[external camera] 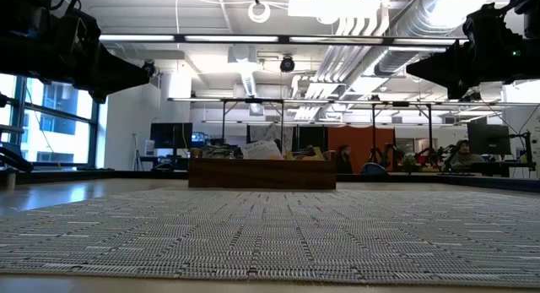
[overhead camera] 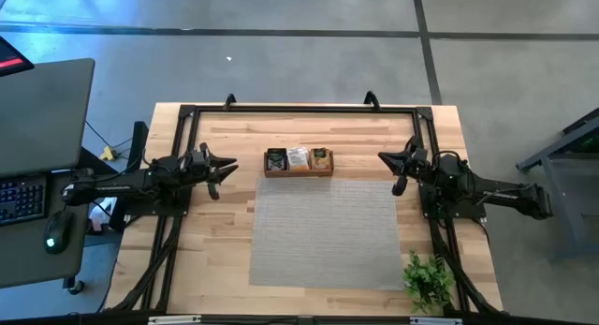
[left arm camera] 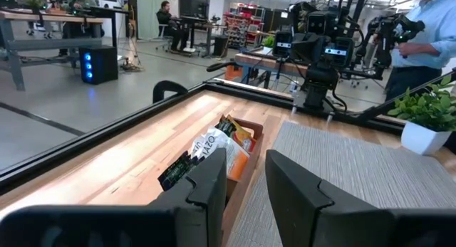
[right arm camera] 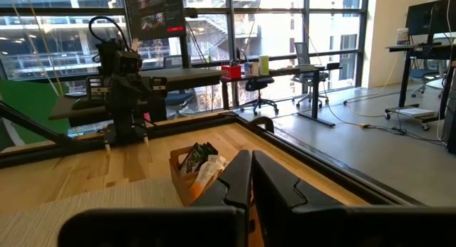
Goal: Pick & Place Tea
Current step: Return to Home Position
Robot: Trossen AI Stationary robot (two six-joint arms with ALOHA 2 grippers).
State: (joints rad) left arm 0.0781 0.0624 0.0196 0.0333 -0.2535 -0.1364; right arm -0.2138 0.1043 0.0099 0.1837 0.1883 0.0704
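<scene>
The tea sachets (overhead camera: 299, 158) stand in a brown wooden three-compartment box (overhead camera: 299, 172) at the table's far middle: black on the left, white in the middle, yellow-brown on the right. They stick up out of the box (left arm camera: 246, 144) in the left wrist view and show as tea sachets (right arm camera: 201, 160) in the right wrist view. My left gripper (overhead camera: 232, 168) hovers open, left of the box and pointing level at it, its fingers apart with nothing between them (left arm camera: 246, 183). My right gripper (overhead camera: 386, 160) hovers shut (right arm camera: 251, 177), right of the box.
A grey woven mat (overhead camera: 328, 233) covers the table's middle, in front of the box. A small green plant (overhead camera: 429, 280) in a white pot stands at the near right corner. A black frame rail (overhead camera: 299, 107) runs around the table. A person (left arm camera: 427, 33) stands beyond the right arm.
</scene>
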